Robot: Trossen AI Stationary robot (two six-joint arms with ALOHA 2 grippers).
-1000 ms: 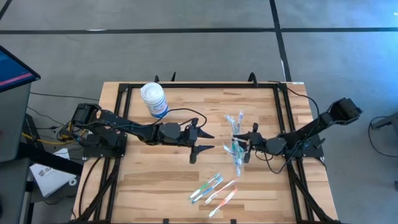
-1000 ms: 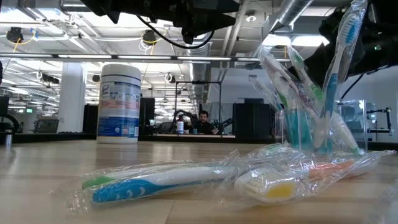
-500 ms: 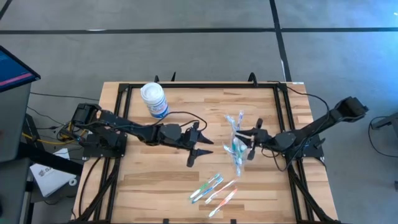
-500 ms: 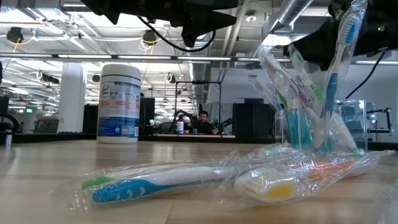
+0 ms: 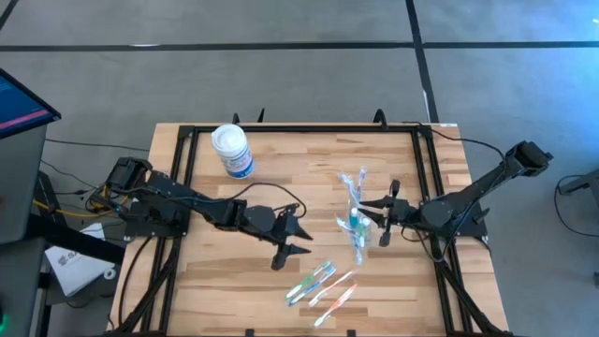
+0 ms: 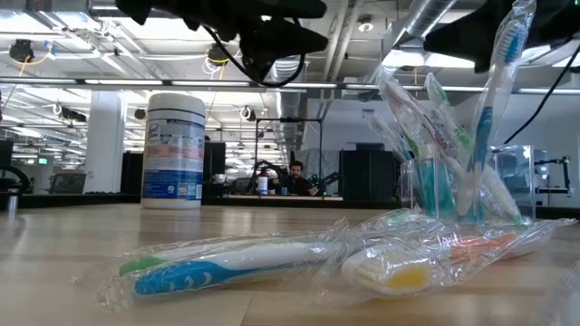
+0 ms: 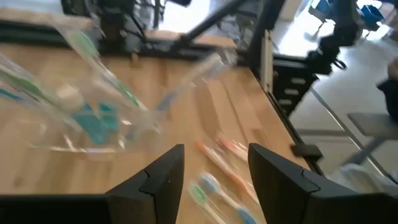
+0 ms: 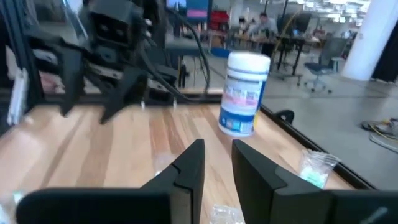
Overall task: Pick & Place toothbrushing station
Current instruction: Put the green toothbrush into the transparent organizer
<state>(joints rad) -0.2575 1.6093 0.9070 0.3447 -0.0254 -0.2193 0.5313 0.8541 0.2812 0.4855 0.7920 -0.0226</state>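
Hovering mid-table, the left gripper [image 5: 285, 245] has its jaws spread and empty, just above the wrapped toothbrushes [image 5: 323, 285] lying loose near the front edge. Right of it, the clear cup [image 5: 355, 223] stands packed with more brushes. The right gripper [image 5: 387, 212] hangs just beside the cup, fingers narrowly parted, holding nothing.

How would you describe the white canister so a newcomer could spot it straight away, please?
Start at the wooden table and look to its far left corner, behind the left arm. There the white canister stands upright alone. Its blue label and bulk set it apart from the slim wrapped toothbrushes.
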